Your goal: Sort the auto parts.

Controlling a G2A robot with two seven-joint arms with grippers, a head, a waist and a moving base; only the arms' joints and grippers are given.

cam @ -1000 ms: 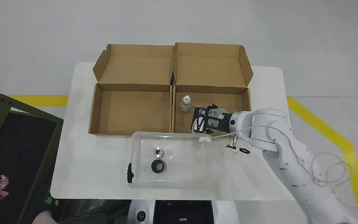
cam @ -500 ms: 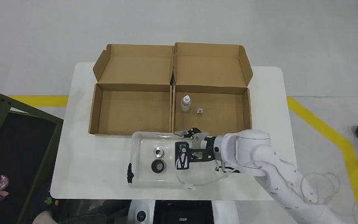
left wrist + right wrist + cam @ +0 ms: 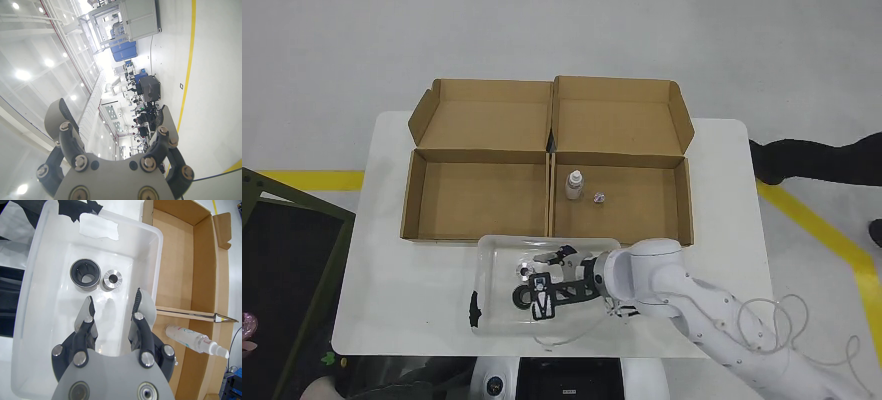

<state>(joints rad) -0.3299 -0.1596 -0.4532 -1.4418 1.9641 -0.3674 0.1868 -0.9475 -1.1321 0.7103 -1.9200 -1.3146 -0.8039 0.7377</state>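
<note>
I'm holding my right fingers [image 3: 91,306] apart and empty above the clear bin [image 3: 159,247]. The black bearing [image 3: 85,274] and silver bushing [image 3: 112,279] are sitting just beyond their tips. My left fingers [image 3: 65,111] are gaping apart too, gripping nothing.

Clear bin [image 3: 504,240] partly behind right arm [image 3: 692,300]
</note>
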